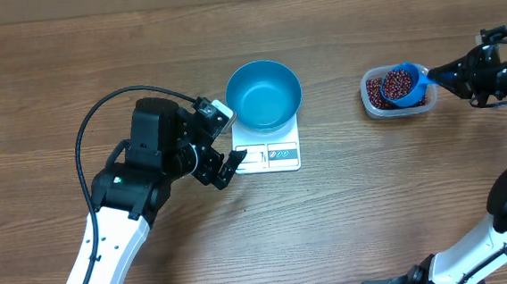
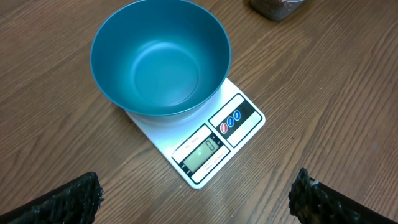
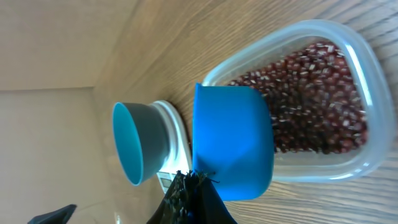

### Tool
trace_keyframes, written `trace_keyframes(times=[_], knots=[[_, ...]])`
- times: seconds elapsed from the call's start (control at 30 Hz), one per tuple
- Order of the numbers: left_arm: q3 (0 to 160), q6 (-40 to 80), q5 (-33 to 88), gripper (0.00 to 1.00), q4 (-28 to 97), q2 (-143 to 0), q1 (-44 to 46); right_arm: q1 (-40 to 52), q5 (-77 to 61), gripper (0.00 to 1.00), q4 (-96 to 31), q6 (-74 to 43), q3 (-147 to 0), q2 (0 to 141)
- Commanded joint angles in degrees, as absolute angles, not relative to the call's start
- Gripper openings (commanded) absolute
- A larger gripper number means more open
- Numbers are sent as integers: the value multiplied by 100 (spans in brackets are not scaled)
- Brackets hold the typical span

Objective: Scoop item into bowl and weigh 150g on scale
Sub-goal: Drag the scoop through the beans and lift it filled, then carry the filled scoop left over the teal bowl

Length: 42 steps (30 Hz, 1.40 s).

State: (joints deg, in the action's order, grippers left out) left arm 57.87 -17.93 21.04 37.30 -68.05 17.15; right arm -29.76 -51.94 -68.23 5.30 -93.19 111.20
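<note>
Scale (image 2: pixel 208 142) partly beneath bowl (image 2: pixel 158 59)

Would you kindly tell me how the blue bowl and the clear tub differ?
The bowl is round, opaque blue and empty; the tub is clear, rounded-rectangular and holds beans. The bowl sits on the scale; the tub rests on the table. Both are open-topped.
</note>
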Motion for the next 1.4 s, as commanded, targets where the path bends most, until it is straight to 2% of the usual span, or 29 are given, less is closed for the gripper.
trace_keyframes(times=[0.0,0.67,1.37], knots=[[5935,-1712,2189,100,3726,-6814,1684,-3002,-5859,4,-6810,657,-9295,11126],[5935,-1712,2189,100,3726,-6814,1684,-2849,-7284,4,-6912,801,-9303,11124],[5935,-1712,2189,100,3726,-6814,1684,-1400,-7596,4,-6864,755,-9708,11113]])
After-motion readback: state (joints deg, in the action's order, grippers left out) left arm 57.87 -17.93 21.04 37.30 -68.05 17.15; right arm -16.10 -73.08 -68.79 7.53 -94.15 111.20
